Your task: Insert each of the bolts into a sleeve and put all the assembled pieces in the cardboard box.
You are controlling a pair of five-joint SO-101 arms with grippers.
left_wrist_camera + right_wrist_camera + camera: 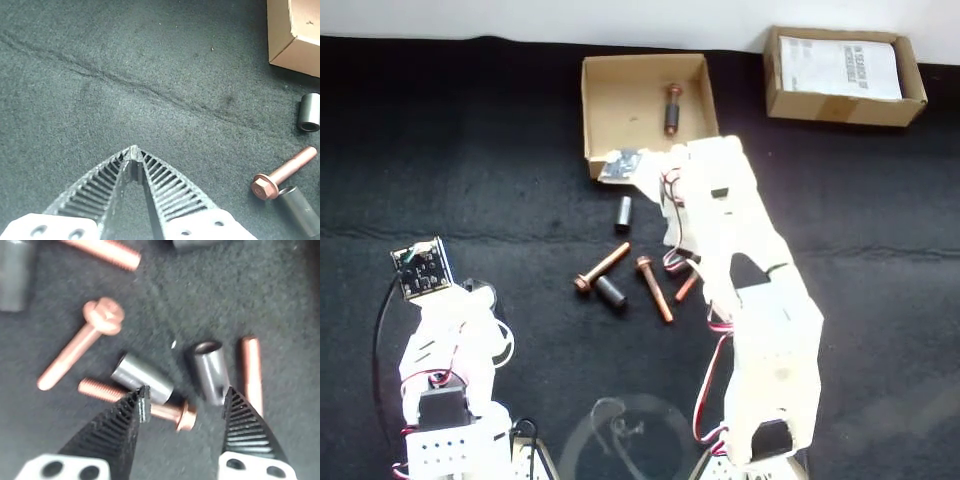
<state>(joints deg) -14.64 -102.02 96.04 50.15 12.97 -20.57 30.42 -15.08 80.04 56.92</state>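
Observation:
My right gripper [187, 397] hangs open over a cluster of loose parts on the black cloth. Between its fingers lie a grey sleeve [211, 371] and a second sleeve [142, 377] resting across a copper bolt [172, 413]. Another bolt [252, 370] lies by the outer finger, and a third [82, 347] farther off. My left gripper [134, 151] is shut with nothing in it, low over bare cloth, apart from a bolt [285, 172] and two sleeves [310, 112] [300, 210]. The cardboard box [610, 110] holds one bolt inside a sleeve [673, 108].
A second cardboard box [790, 95] with a printed sheet stands at the back right. The white right arm [740, 260] covers part of the pile in the high view. Loose bolts [602, 268] and sleeves [623, 213] lie mid-table. A clear round object [620, 435] sits at the front edge.

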